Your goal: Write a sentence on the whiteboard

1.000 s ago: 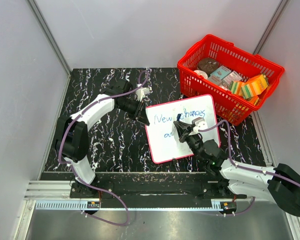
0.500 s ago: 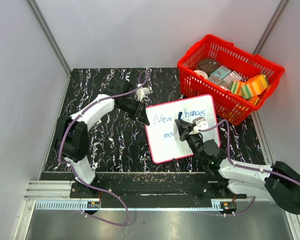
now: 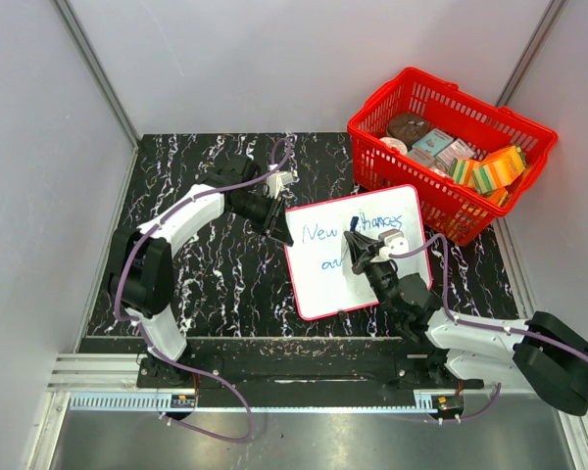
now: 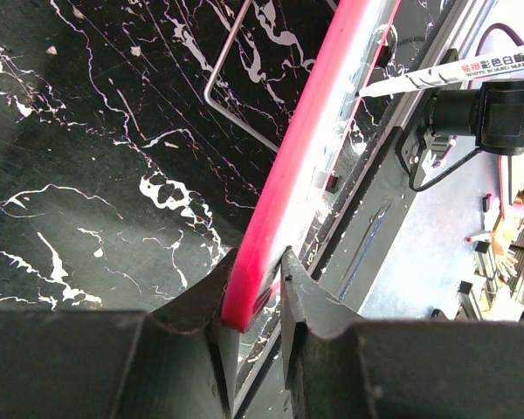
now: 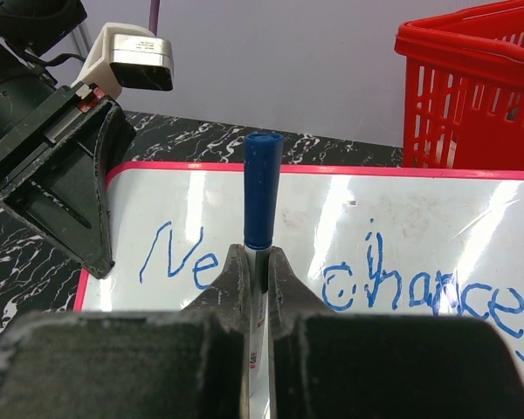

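Note:
The whiteboard (image 3: 323, 290) lies tilted on the black marble table, white with a thin red rim. The sentence (image 3: 345, 231) reads "New chances" in blue, with a short second line (image 3: 329, 264) begun below it. My left gripper (image 3: 278, 225) is shut on the board's left rim (image 4: 307, 144), the red edge pinched between its fingers (image 4: 255, 260). My right gripper (image 3: 361, 257) is shut on a blue-capped marker (image 5: 263, 188) and holds it upright over the board's middle (image 5: 393, 205), tip down at the second line. The marker hides part of "New" (image 5: 170, 257).
A red basket (image 3: 423, 201) full of packaged goods stands at the back right, touching the board's far corner; it also shows in the right wrist view (image 5: 472, 96). The left arm's wrist camera (image 5: 127, 54) hangs over the board's left edge. Grey walls enclose the table.
My right gripper has shifted slightly away with the marker, and the blue strokes of the second line have grown a little. The left gripper has not moved.

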`<act>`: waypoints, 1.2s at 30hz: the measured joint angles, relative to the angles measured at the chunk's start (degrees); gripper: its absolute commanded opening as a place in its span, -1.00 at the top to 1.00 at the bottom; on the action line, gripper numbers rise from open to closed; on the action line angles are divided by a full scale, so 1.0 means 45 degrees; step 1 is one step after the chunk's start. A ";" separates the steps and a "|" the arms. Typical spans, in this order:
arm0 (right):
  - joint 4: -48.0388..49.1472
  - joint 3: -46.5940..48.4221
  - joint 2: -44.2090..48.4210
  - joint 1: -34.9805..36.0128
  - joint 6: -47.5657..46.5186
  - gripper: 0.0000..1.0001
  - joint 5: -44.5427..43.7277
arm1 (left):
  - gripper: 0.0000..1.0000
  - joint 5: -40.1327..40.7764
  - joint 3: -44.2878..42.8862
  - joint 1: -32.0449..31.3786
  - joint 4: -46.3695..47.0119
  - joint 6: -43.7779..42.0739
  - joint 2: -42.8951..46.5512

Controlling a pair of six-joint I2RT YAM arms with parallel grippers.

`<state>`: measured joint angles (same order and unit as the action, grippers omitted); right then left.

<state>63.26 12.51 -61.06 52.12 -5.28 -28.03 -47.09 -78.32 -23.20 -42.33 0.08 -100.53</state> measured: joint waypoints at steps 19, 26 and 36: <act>-0.0345 -0.0015 0.0262 0.0000 0.0121 1.00 -0.0024 | 1.00 0.0092 0.0000 -0.0068 0.0000 -0.0005 0.0097; -0.0928 -0.0010 0.0529 0.0000 0.0277 1.00 -0.0165 | 1.00 0.0097 0.0000 -0.0068 0.0000 -0.0005 0.0102; -0.1341 -0.0010 0.0525 0.0000 0.0374 1.00 -0.0325 | 1.00 0.0151 0.0000 -0.0097 -0.0005 -0.0005 0.0151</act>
<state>57.23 12.47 -58.70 52.12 -3.60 -29.50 -46.41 -78.32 -23.64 -42.35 0.05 -99.85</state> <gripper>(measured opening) 0.057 0.238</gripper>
